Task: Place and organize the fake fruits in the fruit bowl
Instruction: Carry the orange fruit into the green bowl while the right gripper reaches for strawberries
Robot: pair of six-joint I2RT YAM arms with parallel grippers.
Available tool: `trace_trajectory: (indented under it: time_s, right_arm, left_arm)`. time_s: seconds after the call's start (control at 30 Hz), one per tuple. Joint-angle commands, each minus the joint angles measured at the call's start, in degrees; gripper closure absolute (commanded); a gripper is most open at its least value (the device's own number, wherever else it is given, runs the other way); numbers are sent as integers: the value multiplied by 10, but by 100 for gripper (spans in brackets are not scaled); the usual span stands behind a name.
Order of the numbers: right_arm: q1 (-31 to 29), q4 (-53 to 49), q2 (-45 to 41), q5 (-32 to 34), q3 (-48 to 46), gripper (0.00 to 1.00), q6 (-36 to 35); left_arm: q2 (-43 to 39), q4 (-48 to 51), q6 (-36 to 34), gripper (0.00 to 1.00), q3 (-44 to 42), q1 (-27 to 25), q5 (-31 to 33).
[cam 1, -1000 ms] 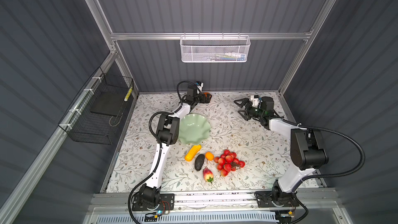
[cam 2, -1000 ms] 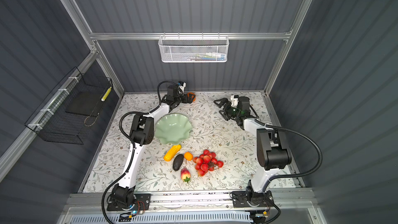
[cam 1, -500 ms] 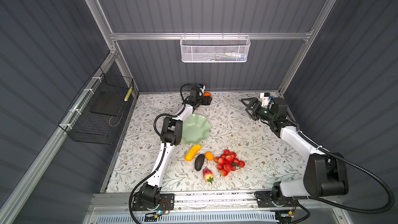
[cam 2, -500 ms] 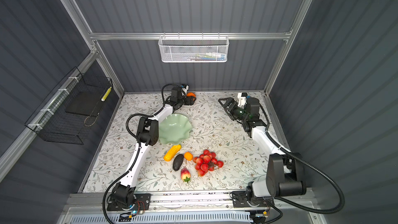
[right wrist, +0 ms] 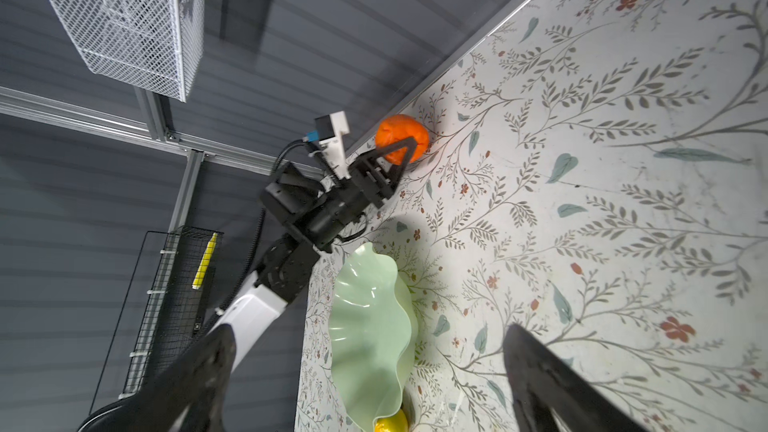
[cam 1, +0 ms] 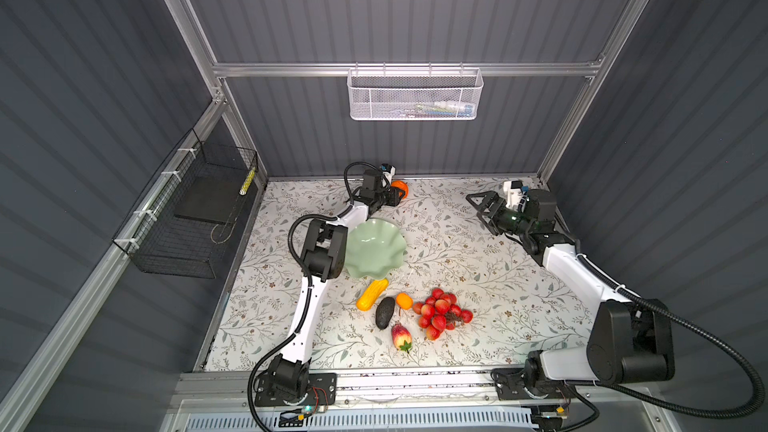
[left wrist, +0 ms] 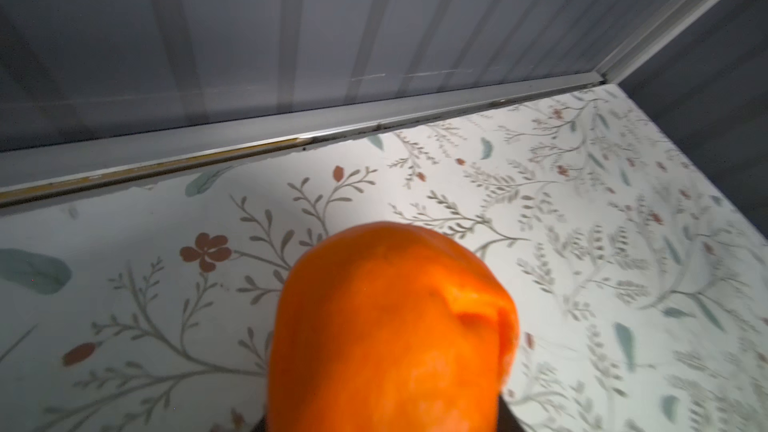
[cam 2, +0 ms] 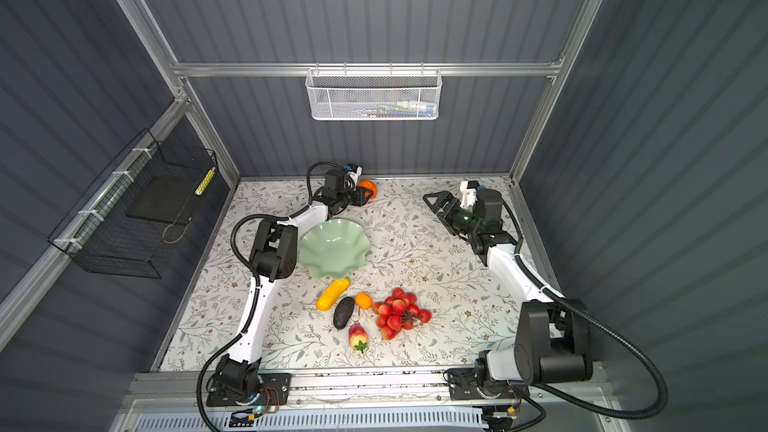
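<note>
So the round orange (cam 1: 400, 188) is way at the back of the floral mat (cam 1: 457, 268), just beside the rail at the foot of the back wall (cam 1: 415, 151), and my left gripper (cam 1: 397, 194) has its jaws clamped on it. In the right wrist view one black finger (right wrist: 400, 150) lies right across the front of the fruit. The left wrist camera has the orange (left wrist: 390, 326) in its lower middle, with the skin looking dented where it's squeezed. I can't tell if it's actually off the mat or just sitting on it.

The fruit bowl (cam 1: 376, 224) is on the mat nearer to me than the orange, partly tucked behind the left arm's elbow in both top views. The other fruits are all outside it on the near side: the ridged oblong (cam 1: 372, 295) just beside the rim, then the avocado (cam 1: 385, 312) and the small citrus (cam 1: 404, 300) close together, the strawberry (cam 1: 400, 336) nearest the front, and the bunch of red berries (cam 1: 441, 312) to their right.

The right gripper (cam 1: 478, 207) is well apart from everything, over the far right of the mat with jaws spread wide, nothing in them. A white mesh basket (cam 1: 415, 95) hangs on the back wall and a black wire basket (cam 1: 191, 218) on the left one
</note>
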State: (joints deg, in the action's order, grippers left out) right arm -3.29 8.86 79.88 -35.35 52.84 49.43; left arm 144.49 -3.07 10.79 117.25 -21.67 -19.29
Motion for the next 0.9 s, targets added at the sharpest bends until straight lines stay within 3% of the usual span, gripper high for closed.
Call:
trace_trajectory:
  time_s: [0.0, 0.23, 0.33, 0.43, 0.73, 0.87]
  right_arm:
    - [3, -63, -12, 27, 27, 1, -64]
    - [-44, -264, -34, 154, 61, 1, -204]
    - [-75, -321, -54, 155, 49, 1, -214]
    - [-120, -373, -96, 190, 25, 1, -210]
    - [-263, -473, -208, 230, -47, 4, -135]
    - [-326, -500, -244, 242, -79, 6, -90]
  left_arm:
    - [-142, -6, -22, 99, -40, -3, -54]
    - [-384, 106, -45, 97, -286, -11, -1]
    - [-470, 141, -45, 96, -413, -20, 64]
    - [-529, 160, -39, 94, -498, -26, 84]
    - [-522, 193, -28, 94, -554, -57, 116]
    - [-481, 202, -21, 87, -548, -59, 123]
